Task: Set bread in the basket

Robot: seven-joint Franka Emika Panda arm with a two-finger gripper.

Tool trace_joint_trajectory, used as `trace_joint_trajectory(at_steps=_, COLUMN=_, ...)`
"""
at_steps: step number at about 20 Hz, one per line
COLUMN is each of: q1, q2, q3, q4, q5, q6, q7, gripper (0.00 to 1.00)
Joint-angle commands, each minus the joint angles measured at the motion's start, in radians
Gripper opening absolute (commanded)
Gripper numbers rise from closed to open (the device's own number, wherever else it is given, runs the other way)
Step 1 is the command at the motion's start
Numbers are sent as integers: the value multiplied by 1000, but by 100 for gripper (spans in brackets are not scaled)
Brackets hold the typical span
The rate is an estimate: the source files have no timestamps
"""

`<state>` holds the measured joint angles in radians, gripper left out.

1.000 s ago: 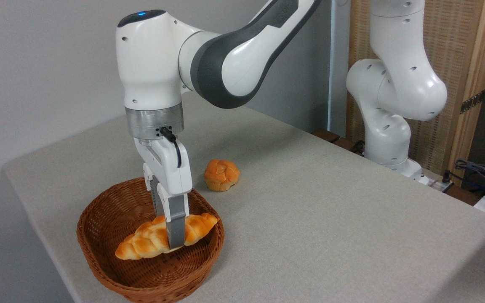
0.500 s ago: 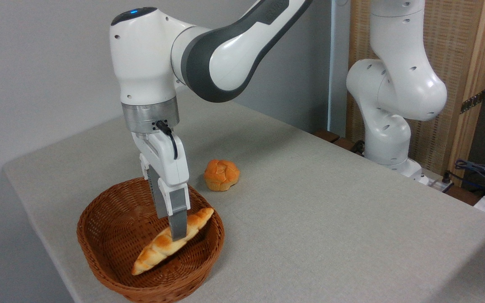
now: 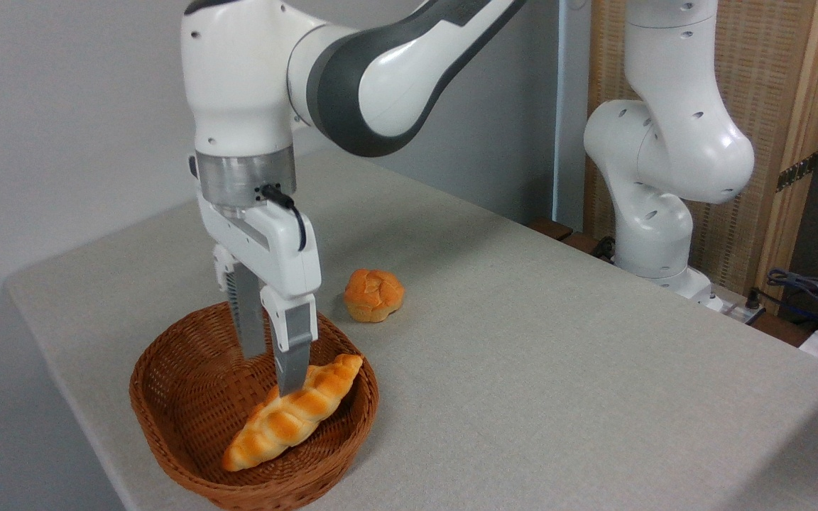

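1. Where the grey table (image 3: 522,341) fills most of the view, its cloth-like top runs from the left corner to the lower right edge, with a pale wall behind it.
2. Rising at the right rear, the white arm (image 3: 664,142) bends overhead and comes down at the left, its wrist pointing straight down over the basket.
3. On the near left part of the table sits the basket (image 3: 167,419) — oval, brown wicker, with a thick braided rim.
4. Inside the basket lies the bread (image 3: 295,415), a long braided golden loaf set on a slant: its lower end rests near the basket's front floor and its upper end leans against the right rim.
5. Above the loaf hangs the gripper (image 3: 270,369), its 2 grey fingers (image 3: 292,355) parted with a clear gap between them. The nearer finger's tip overlaps the top of the loaf in this view — whether it touches cannot be told. The farther finger stands behind, over the basket's inside.
6. Beyond the basket, to its right and apart from it, 1 small round orange bun (image 3: 373,294) sits on the table.
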<state>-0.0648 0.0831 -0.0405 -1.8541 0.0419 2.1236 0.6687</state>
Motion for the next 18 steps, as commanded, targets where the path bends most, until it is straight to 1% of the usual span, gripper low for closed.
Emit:
trace_joint_trajectory(at_steps=1, q1=14, q2=-52, q3=8, q4=21, q5=-50, q6=-56, q7=-52, gripper=100)
trace_joint_trajectory(at_steps=2, q1=20, q2=-65, q3=8, q4=22, q5=-53, q6=-82, q7=-54, gripper=100)
trace_joint_trajectory(at_steps=4, q1=31, q2=-98, q3=8, q4=24, q5=-80, q6=-138, q7=-54, gripper=100)
trace_joint_trajectory(at_steps=5, q1=40, q2=-111, q3=7, q4=33, q5=-91, q6=-190, q7=-54, gripper=100)
trace_joint_trajectory(at_steps=7, q1=62, q2=-109, q3=2, q4=103, q5=-91, q6=-345, q7=-51, gripper=100)
trace_joint_trajectory(at_steps=9, q1=63, q2=-109, q3=-1, q4=154, q5=-91, q6=-421, q7=-51, gripper=100)
trace_joint_trajectory(at_steps=14, q1=63, q2=-109, q3=-9, q4=214, q5=-82, q6=-468, q7=-44, gripper=100)
trace_joint_trajectory(at_steps=16, q1=63, q2=-109, q3=-13, q4=216, q5=-82, q6=-468, q7=-46, gripper=100)
trace_joint_trajectory(at_steps=18, q1=63, q2=-109, q3=-33, q4=216, q5=-80, q6=-470, q7=-46, gripper=100)
